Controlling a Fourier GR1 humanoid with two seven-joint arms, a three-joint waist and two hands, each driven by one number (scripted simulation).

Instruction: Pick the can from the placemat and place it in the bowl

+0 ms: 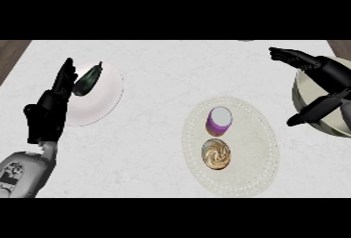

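No readable text or label shows anywhere.

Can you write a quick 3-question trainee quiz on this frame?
1. True or false: the can stands on the placemat.
2. What lies on the plate at the left? A) eggplant B) fork C) cup
3. Which hand is over the bowl?

Key: 1 true. 2 A. 3 the right hand, open; the left hand rests open beside the plate.
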